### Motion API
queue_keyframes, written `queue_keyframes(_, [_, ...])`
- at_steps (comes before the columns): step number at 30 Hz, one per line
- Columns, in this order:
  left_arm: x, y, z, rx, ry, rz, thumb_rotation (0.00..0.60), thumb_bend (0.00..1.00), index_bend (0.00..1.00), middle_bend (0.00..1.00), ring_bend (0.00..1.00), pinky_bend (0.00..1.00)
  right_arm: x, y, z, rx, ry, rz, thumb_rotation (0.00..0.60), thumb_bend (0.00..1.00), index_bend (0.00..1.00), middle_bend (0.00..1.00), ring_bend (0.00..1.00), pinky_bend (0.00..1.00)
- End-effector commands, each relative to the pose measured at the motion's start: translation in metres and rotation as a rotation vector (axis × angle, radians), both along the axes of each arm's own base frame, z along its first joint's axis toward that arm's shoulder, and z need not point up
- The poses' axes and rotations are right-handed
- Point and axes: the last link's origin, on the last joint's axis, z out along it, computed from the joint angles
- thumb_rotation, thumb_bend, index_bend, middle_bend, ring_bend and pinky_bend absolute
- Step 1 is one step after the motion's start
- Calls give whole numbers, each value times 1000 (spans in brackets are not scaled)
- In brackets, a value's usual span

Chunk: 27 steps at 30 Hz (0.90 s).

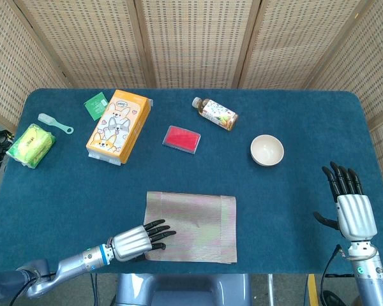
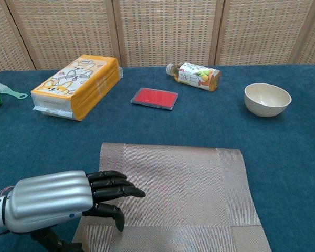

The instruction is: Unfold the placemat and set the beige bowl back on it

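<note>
Now the placemat lies flat on the desk, left hand resting open on its near-left corner. Beyond the placemat's far-right corner sits the bowl; right hand open, empty.

- Both views are bright and evenly lit, with soft light that seems to come from overhead.
- Shadows are faint and short; the beige bowl and the orange tissue pack cast only thin dark edges onto the blue tablecloth.
- The metal back of the left hand shows soft highlight streaks and no hard glare.
- The woven placemat shows pink-green moiré in the head view.
- Focus is sharp throughout, without motion blur.
</note>
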Motion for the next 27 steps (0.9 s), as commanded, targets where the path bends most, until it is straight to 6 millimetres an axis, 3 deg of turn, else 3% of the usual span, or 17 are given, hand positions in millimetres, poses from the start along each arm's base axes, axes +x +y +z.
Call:
queue_keyframes(1, [0, 0, -1, -2, 4, 2, 600, 335, 309, 0, 0, 0, 0, 0, 0, 1, -1, 2, 600, 62, 0, 0, 0, 0])
queue_keyframes(6, [-1, -1, -3, -5, 17, 0, 600, 426, 325, 0, 0, 0, 1, 0, 1, 0, -3, 7, 600, 62, 0, 0, 0, 0])
queue_keyframes(14, [1, -1, -6, -4, 10, 7, 600, 436, 345, 0, 0, 0, 2, 1, 3, -4, -7, 13, 600, 62, 0, 0, 0, 0])
queue_keyframes(27, [2, -3, -10, -17, 9, 14, 600, 552, 401, 0, 0, 0, 3, 3, 4, -4, -11, 20, 600, 62, 0, 0, 0, 0])
